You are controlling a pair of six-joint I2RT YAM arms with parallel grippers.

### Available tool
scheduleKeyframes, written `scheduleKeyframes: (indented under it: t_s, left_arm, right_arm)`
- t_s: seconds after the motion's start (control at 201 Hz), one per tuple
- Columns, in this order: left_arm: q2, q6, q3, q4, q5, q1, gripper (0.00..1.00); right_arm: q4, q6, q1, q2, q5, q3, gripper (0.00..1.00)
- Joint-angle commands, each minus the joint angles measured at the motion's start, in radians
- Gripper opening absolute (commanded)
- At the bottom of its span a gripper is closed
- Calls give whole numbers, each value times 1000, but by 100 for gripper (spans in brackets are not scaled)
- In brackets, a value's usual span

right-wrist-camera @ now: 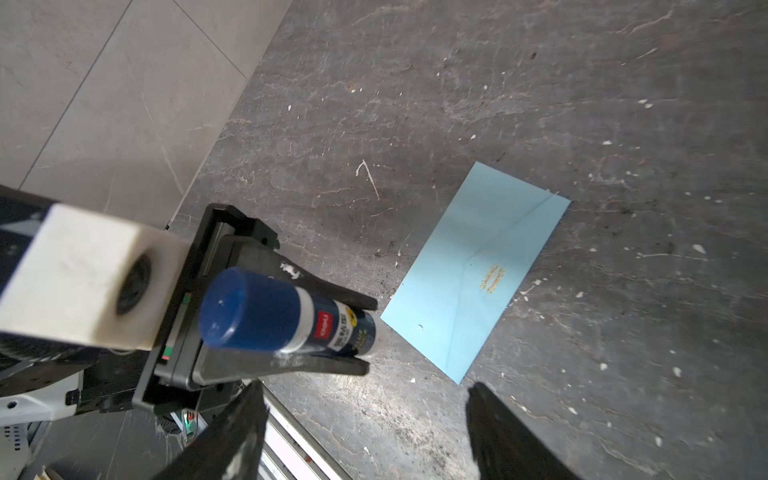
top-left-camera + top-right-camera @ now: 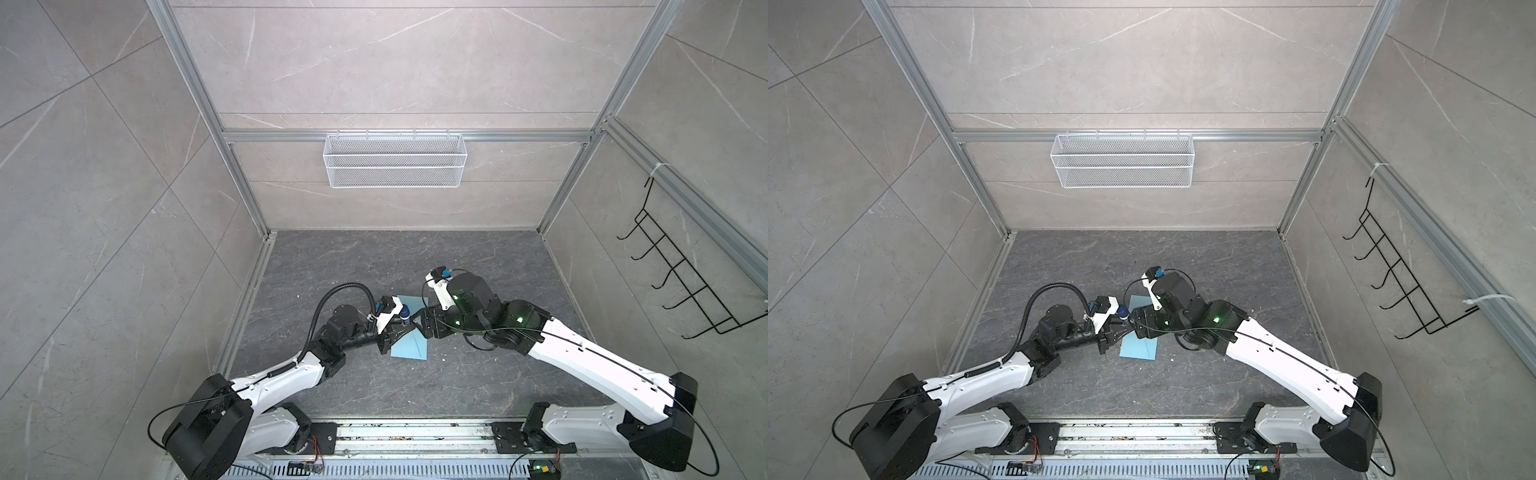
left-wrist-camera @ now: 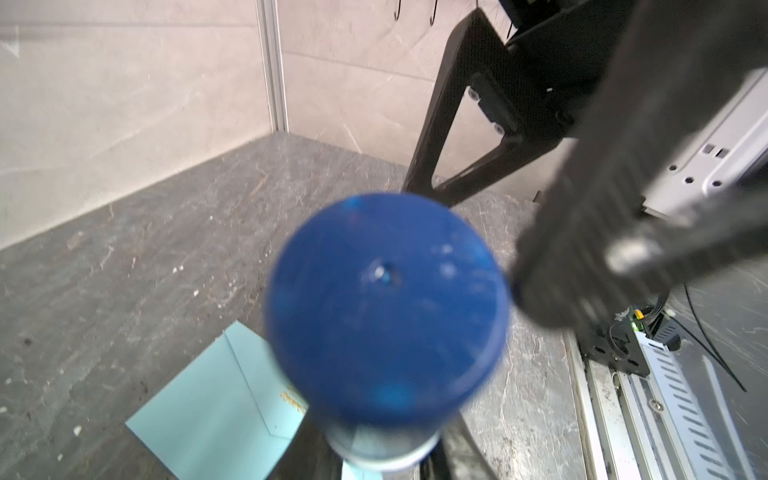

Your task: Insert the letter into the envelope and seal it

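Top views first: in both top views the light blue envelope [image 2: 411, 351] lies flat on the dark table [image 2: 332, 270], partly hidden under the two grippers that meet above it. The left gripper [image 2: 400, 330] is clamped on a glue stick [image 2: 405, 314] and the right gripper [image 2: 422, 322] sits just beside it. From here its fingers cannot be read.

Left wrist view: the stick's blue cap [image 3: 386, 307] fills the middle, blurred. The envelope [image 3: 216, 399] lies behind it on the table, and one of the right gripper's fingers [image 3: 436, 137] stands near the cap.

Right wrist view: the left gripper [image 1: 368, 332] pinches the glue stick [image 1: 286, 316] from both sides, capped end toward the camera. The right gripper [image 1: 365, 419] is released — fingers wide apart, nothing between them. The envelope [image 1: 478, 270] rests on the table with its flap folded down, touched by neither gripper. Small gold print sits by the flap's point.
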Motion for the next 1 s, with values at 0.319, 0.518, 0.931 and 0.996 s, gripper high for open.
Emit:
scheduleKeyframes:
  t_s: [0.319, 0.518, 0.931, 0.996]
  left_arm:
    - [-30, -27, 39, 4, 151, 4, 0]
    - [-30, -24, 44, 1, 151, 4, 0]
    - [-27, -24, 55, 13, 133, 4, 0]
    - [-29, -28, 54, 20, 127, 4, 0]
  right_arm:
    - [-8, -182, -6, 35, -72, 148, 54]
    - [-39, -155, -7, 127, -116, 220, 45]
    - [-45, -124, 4, 128, -154, 161, 15]
    - [-55, -121, 11, 127, -137, 144, 14]
